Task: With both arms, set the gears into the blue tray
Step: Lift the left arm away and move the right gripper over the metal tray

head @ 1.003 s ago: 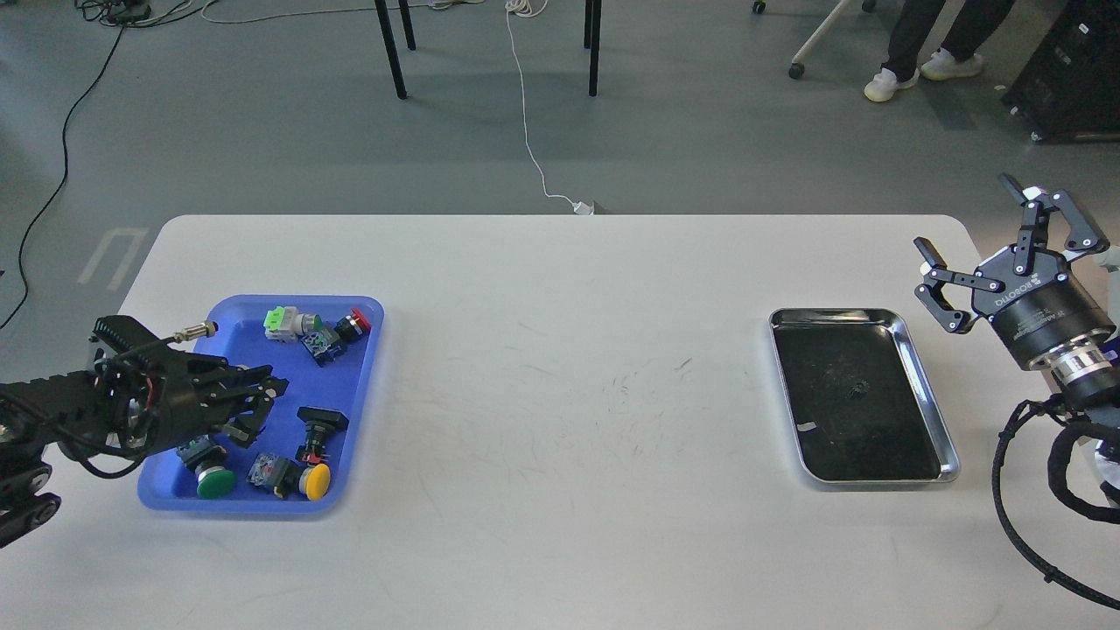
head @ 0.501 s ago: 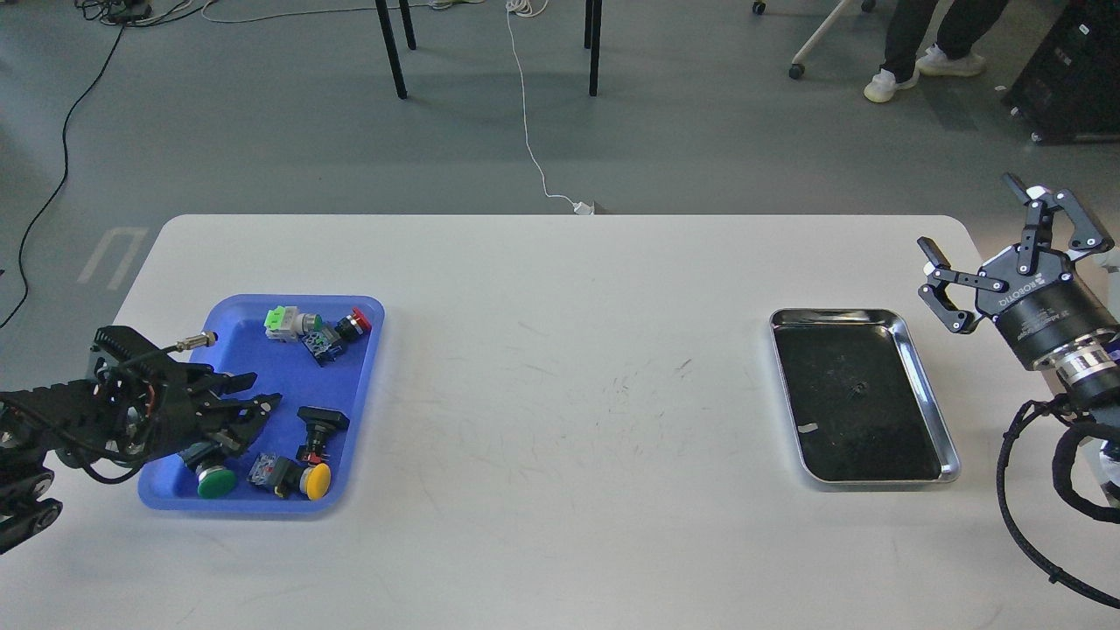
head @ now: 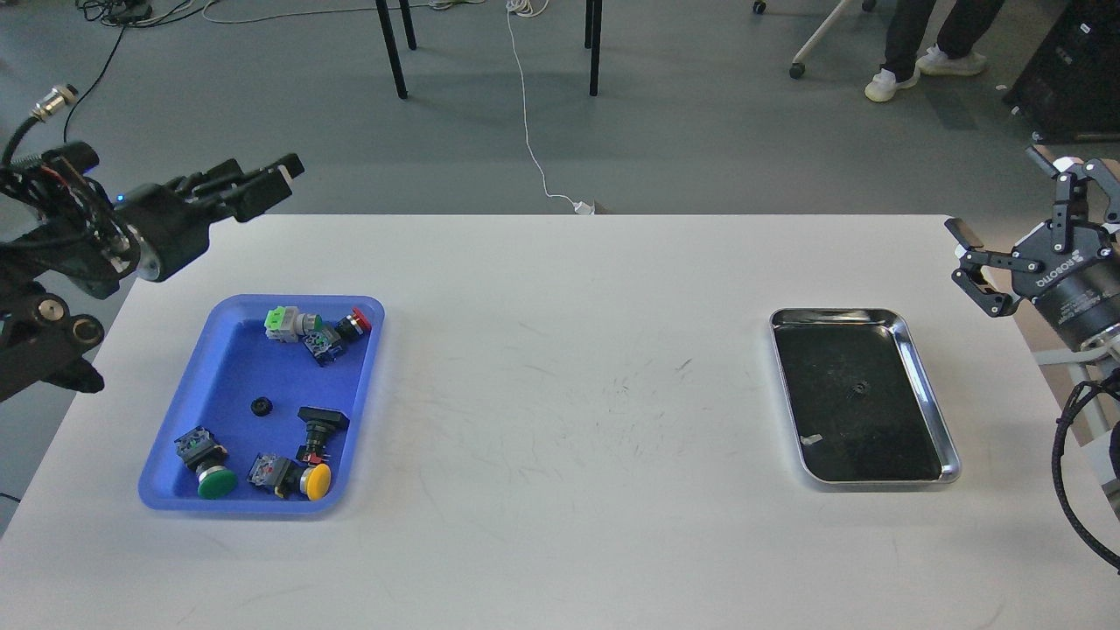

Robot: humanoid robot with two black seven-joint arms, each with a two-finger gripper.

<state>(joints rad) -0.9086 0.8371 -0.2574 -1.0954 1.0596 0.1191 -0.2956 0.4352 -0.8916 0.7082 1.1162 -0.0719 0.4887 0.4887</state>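
The left gripper, low over the blue tray 0.5 s ago, has risen far-left with fingers near together, empty. 1 gear now lies in the tray's middle among push-button switches: judged delivered. The right gripper hangs spread wide beside the steel tray, where another gear waits.

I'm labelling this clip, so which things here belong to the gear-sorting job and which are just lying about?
Part of the job:
- gear in the blue tray
- blue tray
- small gear in the steel tray
- left hand
- right hand

Just lying about:
- push-button switches
- steel tray
- white cable on the floor
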